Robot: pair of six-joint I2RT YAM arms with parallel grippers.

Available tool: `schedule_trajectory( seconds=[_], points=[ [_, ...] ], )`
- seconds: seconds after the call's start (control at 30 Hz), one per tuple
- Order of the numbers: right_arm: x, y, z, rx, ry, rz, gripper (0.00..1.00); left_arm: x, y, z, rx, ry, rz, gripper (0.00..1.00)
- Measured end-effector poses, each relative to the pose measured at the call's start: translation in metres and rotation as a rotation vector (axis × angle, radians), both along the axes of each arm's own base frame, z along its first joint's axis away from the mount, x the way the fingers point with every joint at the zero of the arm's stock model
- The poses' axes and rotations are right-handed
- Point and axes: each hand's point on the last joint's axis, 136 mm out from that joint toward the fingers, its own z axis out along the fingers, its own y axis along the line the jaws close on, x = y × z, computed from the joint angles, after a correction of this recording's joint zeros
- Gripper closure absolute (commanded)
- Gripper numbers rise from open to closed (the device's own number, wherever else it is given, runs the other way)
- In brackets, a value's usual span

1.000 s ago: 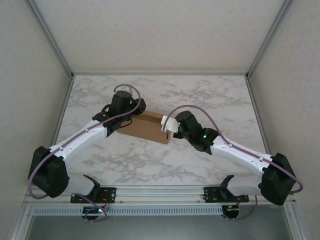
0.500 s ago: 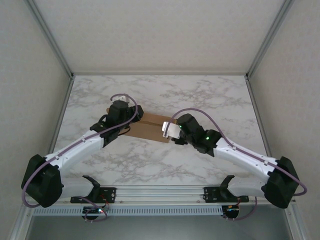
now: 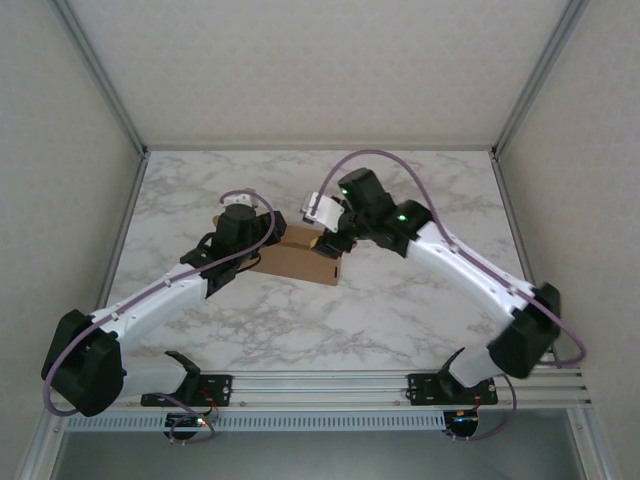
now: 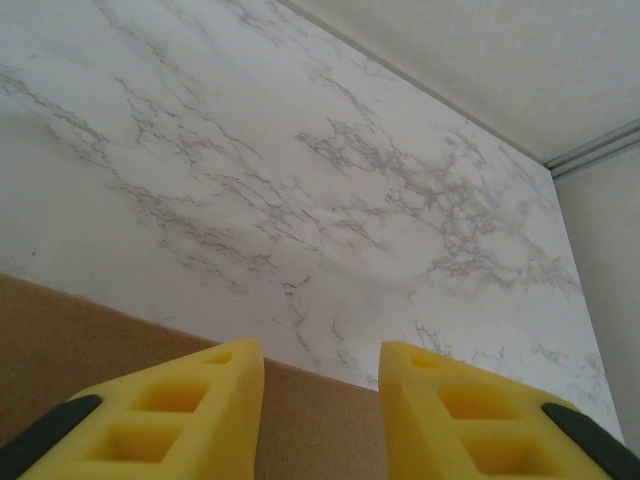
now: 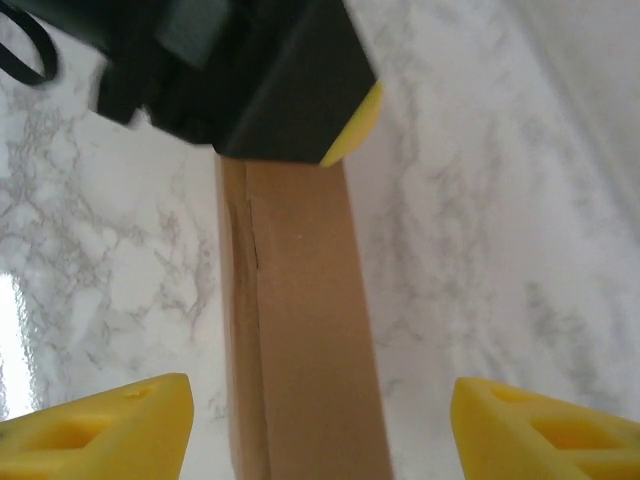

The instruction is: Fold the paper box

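Cardboard likely light but stiff, the paper box [image 3: 295, 262] at mid-frame invites an edge grip; left gripper [image 4: 321, 395] narrowly parted, right gripper [image 5: 320, 425] wide.

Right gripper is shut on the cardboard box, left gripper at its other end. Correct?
No. The right gripper is open, its fingers spread clear of the cardboard box, in the right wrist view. The left gripper is at its other end.

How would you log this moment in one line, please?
shallow brown cardboard box: looks closed, on white marble table | left gripper: open, over its left end | right gripper: open, above its right end
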Motion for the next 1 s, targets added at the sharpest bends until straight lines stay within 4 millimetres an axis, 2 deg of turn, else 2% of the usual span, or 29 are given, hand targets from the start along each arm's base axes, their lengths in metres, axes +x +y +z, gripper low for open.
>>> schedule_trajectory(
  seconds=[0.1,0.17,0.27,0.43,0.5,0.7,0.8,0.9,1.0],
  points=[
    [0.002,0.006,-0.041,-0.061,0.121,0.002,0.26,0.000,0.000,0.000,-0.001,-0.002,0.000,0.65],
    [0.003,0.010,-0.054,-0.079,0.166,0.005,0.23,-0.001,0.000,0.000,-0.002,-0.003,0.000,0.65],
    [0.009,0.018,-0.050,-0.067,0.174,0.011,0.23,0.000,0.002,-0.001,0.000,-0.008,0.008,0.65],
    [0.012,0.026,-0.050,-0.056,0.182,0.028,0.35,-0.001,0.003,0.000,-0.002,-0.012,0.009,0.65],
    [0.014,0.027,-0.056,-0.073,0.178,0.029,0.35,-0.001,0.003,0.000,-0.002,-0.012,0.009,0.65],
    [0.017,0.030,-0.057,-0.120,0.097,0.046,0.30,-0.004,0.004,-0.001,-0.007,-0.019,0.007,0.65],
    [0.018,0.032,-0.060,-0.148,0.050,0.060,0.32,-0.007,0.005,-0.001,-0.011,-0.024,0.007,0.66],
    [0.022,0.033,-0.062,-0.173,0.009,0.067,0.39,-0.007,0.006,-0.001,-0.013,-0.027,0.007,0.65],
    [0.024,0.034,-0.061,-0.188,-0.023,0.076,0.52,-0.008,0.006,-0.001,-0.015,-0.026,0.009,0.65]
  ],
)
